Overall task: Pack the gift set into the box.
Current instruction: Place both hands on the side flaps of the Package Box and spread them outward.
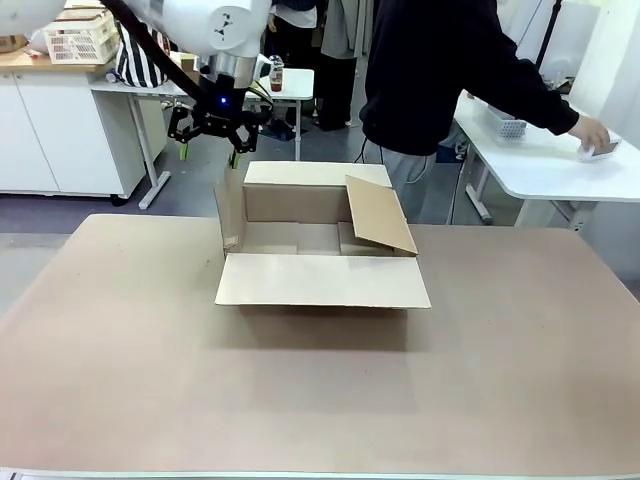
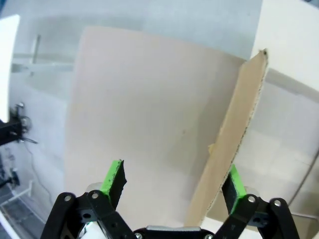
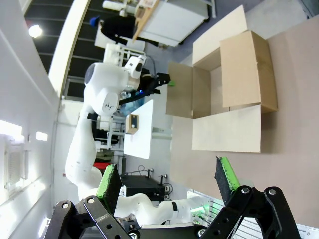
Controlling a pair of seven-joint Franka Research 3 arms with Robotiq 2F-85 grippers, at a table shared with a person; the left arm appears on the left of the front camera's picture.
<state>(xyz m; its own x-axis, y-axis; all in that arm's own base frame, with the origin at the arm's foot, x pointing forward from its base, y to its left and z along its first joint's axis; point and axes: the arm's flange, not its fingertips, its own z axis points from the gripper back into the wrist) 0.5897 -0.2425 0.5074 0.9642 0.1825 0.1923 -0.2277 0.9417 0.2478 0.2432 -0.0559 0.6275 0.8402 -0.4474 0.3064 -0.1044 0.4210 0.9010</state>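
The box (image 1: 320,282) stands open in the middle of the brown table, front flap lying flat, left flap upright, right flap leaning inward. My left gripper (image 1: 210,150) hovers open just above the upright left flap. In the left wrist view that flap (image 2: 234,129) runs up between the fingers of the left gripper (image 2: 173,181), close to the right finger. My right gripper (image 3: 167,180) is open and holds nothing, far from the box (image 3: 239,74). On the side table at the far right, the person's hand rests on a pale flat pack (image 1: 600,150), seemingly the gift set.
A person in a dark top (image 1: 430,70) stands behind the box, reaching right over a white side table (image 1: 540,170) that carries a small basket (image 1: 505,125). Another white table (image 1: 290,85) and cabinets (image 1: 60,130) stand behind the left arm. Bare table surface (image 1: 320,400) surrounds the box.
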